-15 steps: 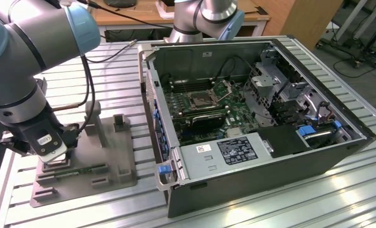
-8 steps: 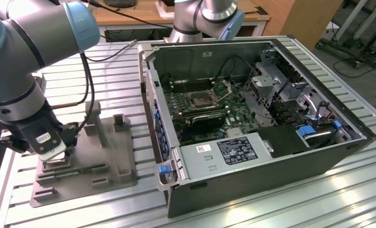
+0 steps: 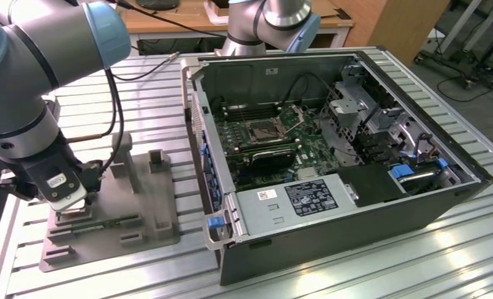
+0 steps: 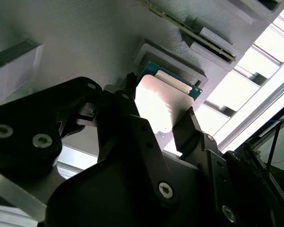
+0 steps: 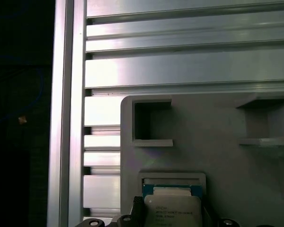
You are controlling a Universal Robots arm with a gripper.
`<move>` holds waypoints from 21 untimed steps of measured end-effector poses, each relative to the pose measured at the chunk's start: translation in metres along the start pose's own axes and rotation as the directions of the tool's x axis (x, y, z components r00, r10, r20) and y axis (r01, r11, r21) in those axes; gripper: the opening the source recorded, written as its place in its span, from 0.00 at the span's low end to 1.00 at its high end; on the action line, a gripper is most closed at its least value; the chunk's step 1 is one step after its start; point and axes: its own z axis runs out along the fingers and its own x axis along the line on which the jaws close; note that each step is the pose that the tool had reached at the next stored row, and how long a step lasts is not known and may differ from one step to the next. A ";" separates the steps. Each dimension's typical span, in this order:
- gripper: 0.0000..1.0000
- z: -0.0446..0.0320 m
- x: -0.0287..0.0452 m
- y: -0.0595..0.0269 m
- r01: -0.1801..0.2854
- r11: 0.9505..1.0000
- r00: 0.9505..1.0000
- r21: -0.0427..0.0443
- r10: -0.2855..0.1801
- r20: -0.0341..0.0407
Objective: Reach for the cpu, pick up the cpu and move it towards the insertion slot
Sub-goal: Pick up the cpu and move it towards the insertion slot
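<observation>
The cpu [image 4: 163, 99], a flat silvery square with a teal rim, lies at the square recess of the grey tray [image 3: 151, 205] on the exterior view's left. My gripper [image 3: 67, 208] is down over it, and its black fingers [image 4: 191, 125] press against two opposite edges of the chip in the second wrist view. In the first wrist view the cpu [image 5: 173, 208] sits between the fingertips, just in front of the recess rim. The insertion slot [image 3: 261, 129], a silver-framed socket with its latch raised, lies on the green board inside the open computer case [image 3: 330, 205].
A long green memory stick [image 3: 105, 222] lies in the tray beside the gripper. Upright grey posts [image 3: 156, 161] rise from the tray. The case's raised side wall [image 3: 203, 143] stands between tray and socket. A second arm's base [image 3: 267, 25] stands behind the case on the ribbed metal table [image 3: 379, 268].
</observation>
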 end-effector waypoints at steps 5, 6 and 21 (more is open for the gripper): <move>0.55 -0.0023 0.0000 0.0002 0.000 1.000 1.000 0.000 0.000 0.000; 0.55 -0.0030 0.0000 0.0002 0.000 1.000 1.000 0.000 0.000 0.000; 0.55 -0.0099 0.0001 0.0007 0.000 1.000 1.000 0.000 0.000 0.001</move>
